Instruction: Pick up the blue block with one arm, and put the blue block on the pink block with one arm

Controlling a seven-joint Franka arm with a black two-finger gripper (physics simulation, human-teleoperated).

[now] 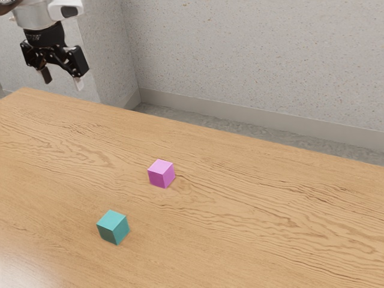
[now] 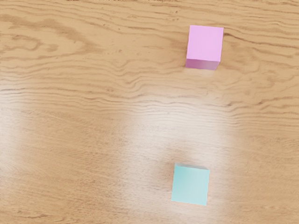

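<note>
A teal-blue block (image 1: 113,227) rests on the wooden table (image 1: 270,216) toward the front of the exterior view's left half. A pink block (image 1: 161,173) sits a short way behind it and to the exterior view's right, apart from it. My gripper (image 1: 61,78) hangs high above the table's far left corner, open, with nothing between its fingers. From the hand's camera, both cubes lie far below: the blue block (image 2: 190,185) and the pink block (image 2: 204,46), with bare wood between them.
A speckled grey wall (image 1: 258,54) with a pale baseboard runs behind the table, and a wall corner stands just behind the gripper. The tabletop stretches wide to the exterior view's right of the blocks.
</note>
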